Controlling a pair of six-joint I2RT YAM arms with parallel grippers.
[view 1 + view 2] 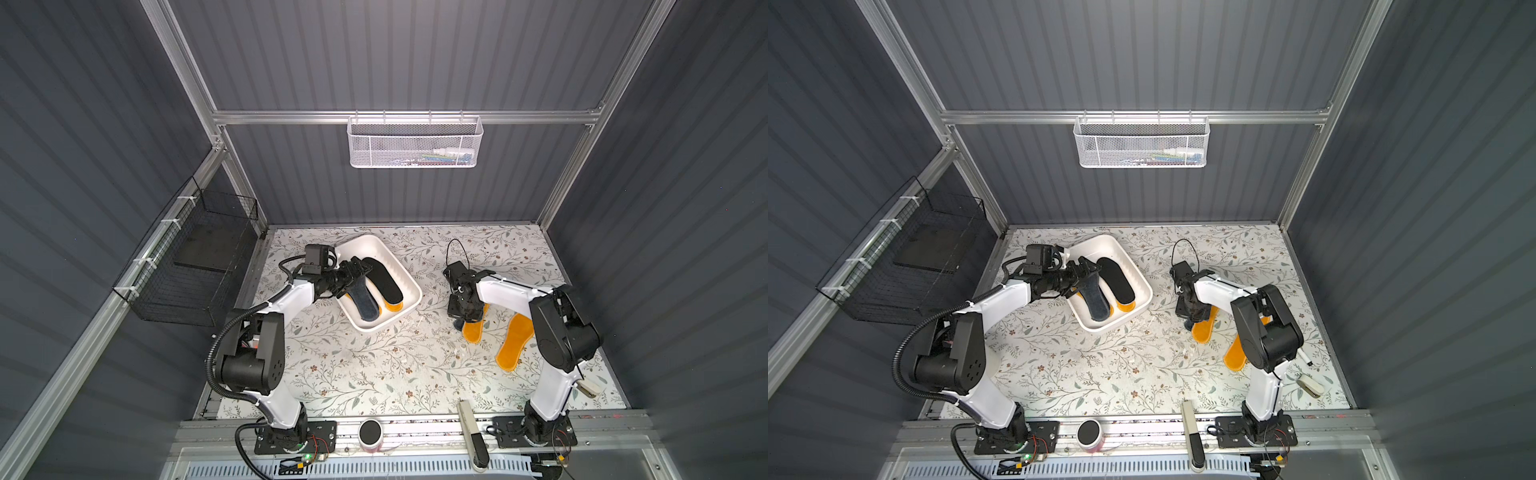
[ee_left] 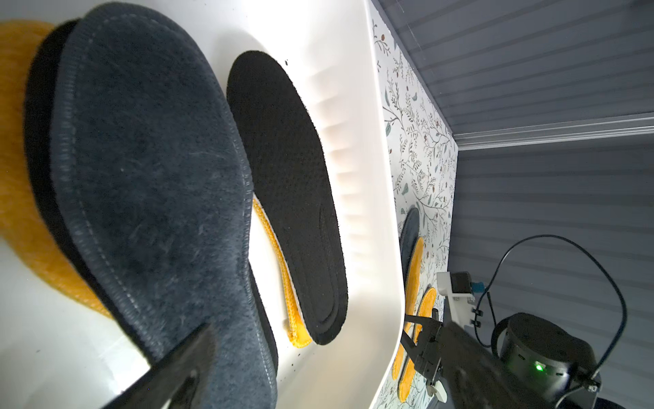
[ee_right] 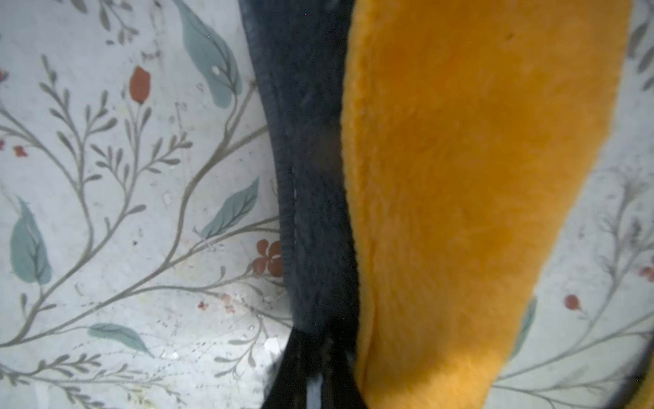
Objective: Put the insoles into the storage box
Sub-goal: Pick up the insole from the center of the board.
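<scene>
Where the box sits at 11 o'clock on the table, it holds a black insole, a grey insole and orange insoles beneath. Left gripper hangs spread wide over the grey one. At 3 o'clock lie a near orange insole and a far orange insole. Right gripper is pressed together on a second grey insole, which the far orange one overlaps.

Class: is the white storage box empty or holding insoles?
Holding: the storage box contains a grey-blue insole, a black insole and orange insoles beneath.
</scene>
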